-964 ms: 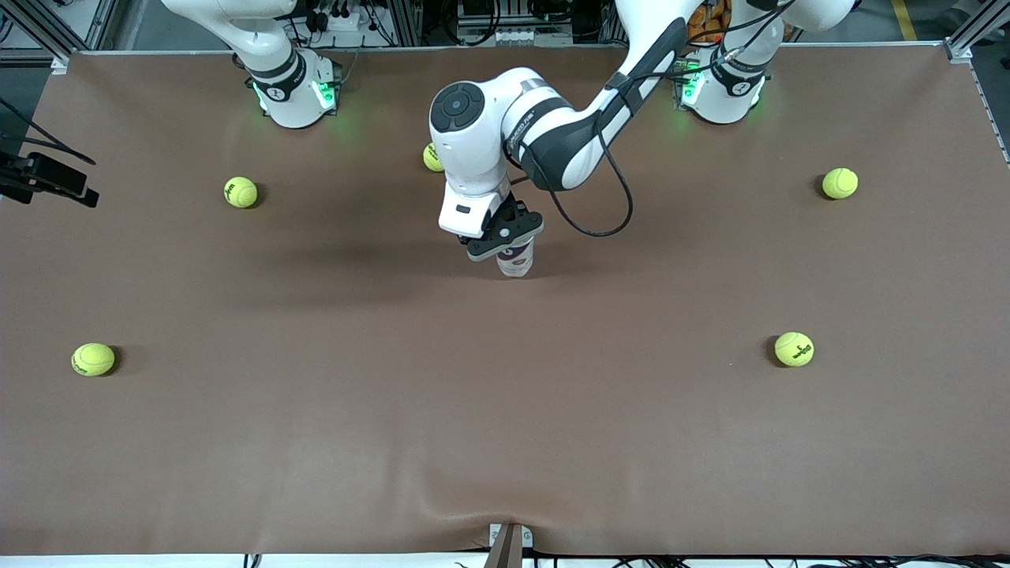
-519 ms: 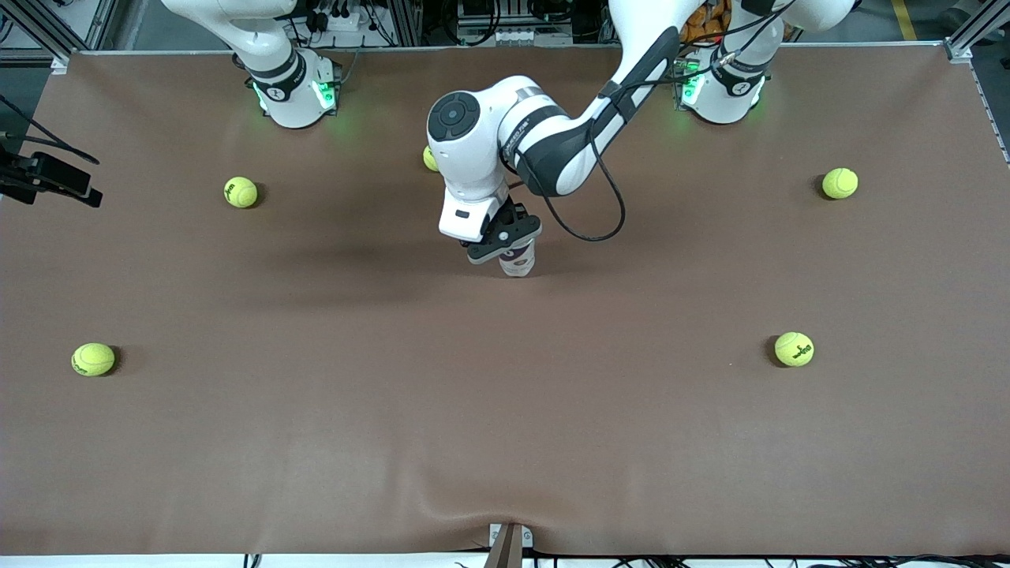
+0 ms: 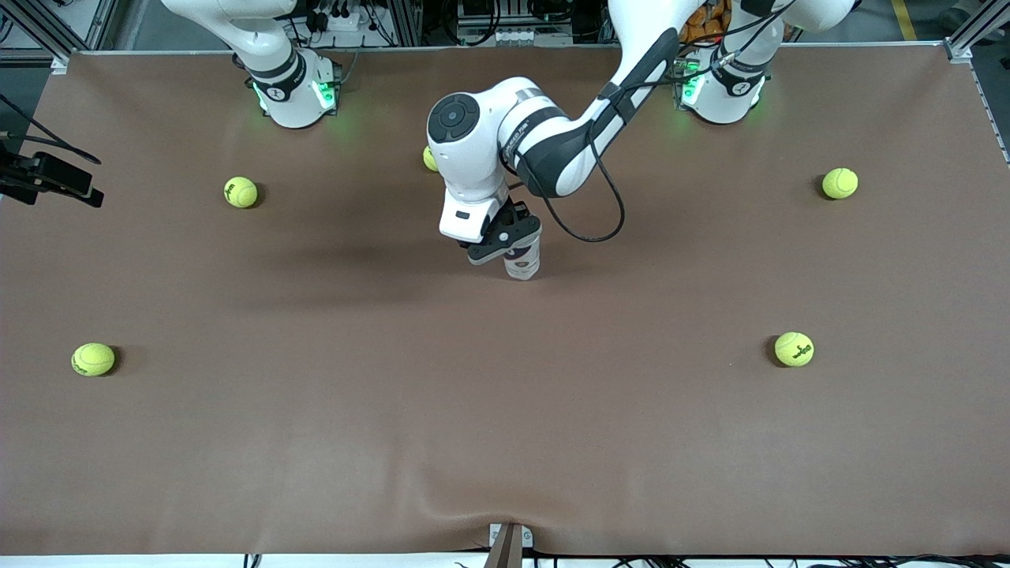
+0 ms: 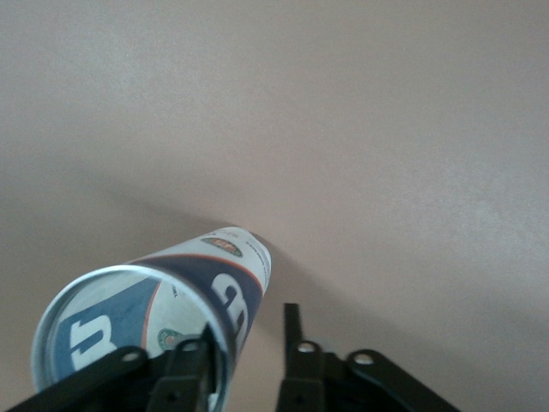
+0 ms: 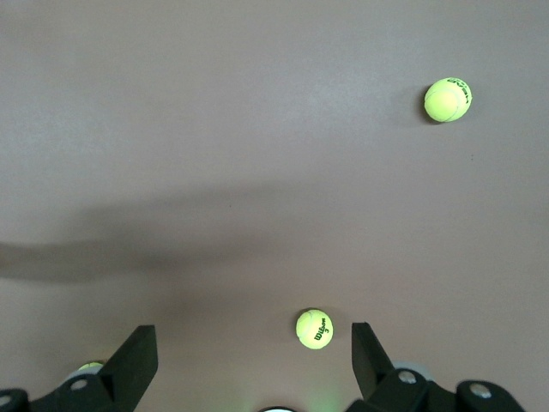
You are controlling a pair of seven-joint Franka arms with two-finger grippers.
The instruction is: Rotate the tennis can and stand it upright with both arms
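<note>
Standing upright mid-tabletop, the tennis can sits beside the left tool, whose fingers have parted; right tool waits, spread wide.

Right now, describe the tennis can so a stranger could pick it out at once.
Find the brown table and the left gripper over its middle. The tennis can stands upright just beneath it: a slim white-and-blue tube, unlike the round yellow-green tennis balls scattered around.

High front camera facing both bases — wrist cameras downward, tabletop shared.
</note>
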